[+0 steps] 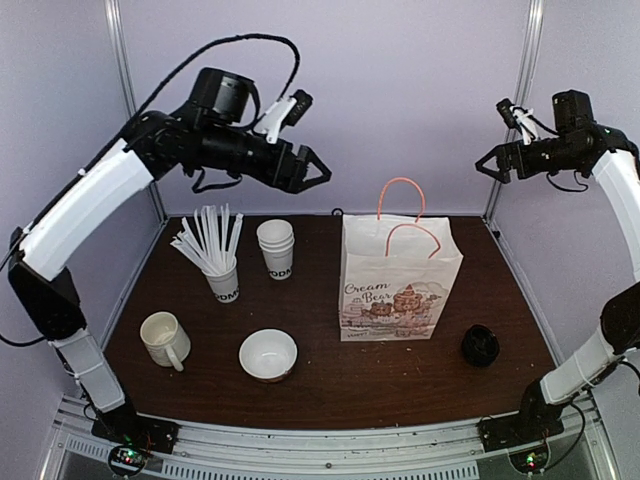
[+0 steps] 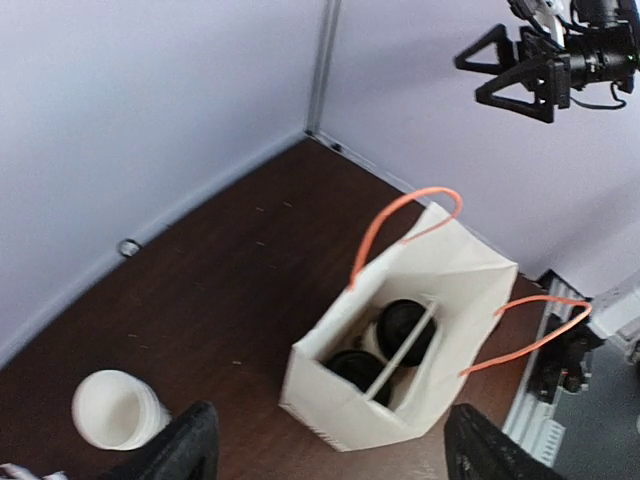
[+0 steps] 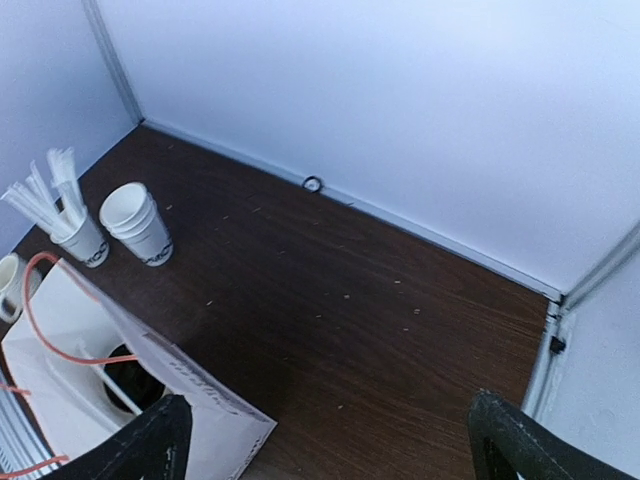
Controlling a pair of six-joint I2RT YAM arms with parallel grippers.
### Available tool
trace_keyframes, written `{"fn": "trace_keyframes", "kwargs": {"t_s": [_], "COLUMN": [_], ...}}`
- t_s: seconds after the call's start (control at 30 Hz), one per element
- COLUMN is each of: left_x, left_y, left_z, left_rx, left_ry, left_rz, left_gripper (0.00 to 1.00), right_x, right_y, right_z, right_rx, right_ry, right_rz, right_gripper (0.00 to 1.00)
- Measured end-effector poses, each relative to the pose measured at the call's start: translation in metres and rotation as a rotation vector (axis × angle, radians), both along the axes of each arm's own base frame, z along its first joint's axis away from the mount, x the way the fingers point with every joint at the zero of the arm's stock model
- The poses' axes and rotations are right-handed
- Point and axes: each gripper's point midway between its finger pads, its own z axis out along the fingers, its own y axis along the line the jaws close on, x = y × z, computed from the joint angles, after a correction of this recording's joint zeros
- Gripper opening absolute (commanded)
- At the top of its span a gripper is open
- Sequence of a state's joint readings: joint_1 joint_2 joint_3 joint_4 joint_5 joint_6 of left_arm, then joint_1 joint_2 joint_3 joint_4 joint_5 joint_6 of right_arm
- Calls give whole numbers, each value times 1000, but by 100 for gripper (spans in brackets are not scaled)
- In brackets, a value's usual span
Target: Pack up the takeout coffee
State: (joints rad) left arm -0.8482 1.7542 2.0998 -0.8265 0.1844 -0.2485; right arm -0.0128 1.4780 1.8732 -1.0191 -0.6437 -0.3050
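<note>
Both arms are up high, well above the table (image 1: pixel 320 400). The left gripper (image 1: pixel 312 168) hangs over the back of the table at about 11 o'clock from the paper bag (image 1: pixel 400 285), fingers spread wide and holding nothing. The right gripper (image 1: pixel 486 163) hovers at about 1 o'clock from the bag, also spread and empty. Its wrist view shows a dark finger in each bottom corner with open tabletop between them.

Looking down through the left wrist camera, the takeout coffee is in the bag. The first coffee cup (image 2: pixel 405 328) and the second coffee cup (image 2: pixel 356 368) stand side by side under the orange handles (image 2: pixel 405 215), a white straw lying across them. Only their black lids show; the cup walls are hidden by the bag. The right wrist view catches just one dark lid inside the bag's mouth.

The bag stands upright, right of centre on the table. At 4 o'clock from it lies a small black round object (image 1: pixel 480 345) – possibly a loose lid, though it is too small to be sure. At 10 o'clock from the bag is the stack of lidless cups (image 1: pixel 276 248), with the cup of white straws (image 1: pixel 218 262) just beside it. A white bowl (image 1: pixel 268 355) sits at 8 o'clock from the bag, and the handled mug (image 1: pixel 165 340) lies farther out towards 9.
</note>
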Motion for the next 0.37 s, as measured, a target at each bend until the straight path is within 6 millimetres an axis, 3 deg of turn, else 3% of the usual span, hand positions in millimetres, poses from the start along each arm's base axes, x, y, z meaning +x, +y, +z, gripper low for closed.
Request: {"fn": "trace_keyframes", "kwargs": {"t_s": [0.07,0.17,0.23,0.37], "left_x": [6,21,35,61], "left_y": [38,93,127,174], "left_z": [19,26,19,-6], "left_rx": [21,79,139,241], "left_ry": [-90,-180,-203,-194], "left_rz": [96,273,391,555], "left_gripper": [97,98,98,98], "right_x": [2,3,4,5], "right_y": [-24,-51,-62,-69], "right_z": [6,14,17,9], "right_rx": [7,14,22,40], "right_ry": [-30,-69,-89,-92], "right_rz": [-108,-268,-348,-406], "right_gripper": [99,99,99,99]}}
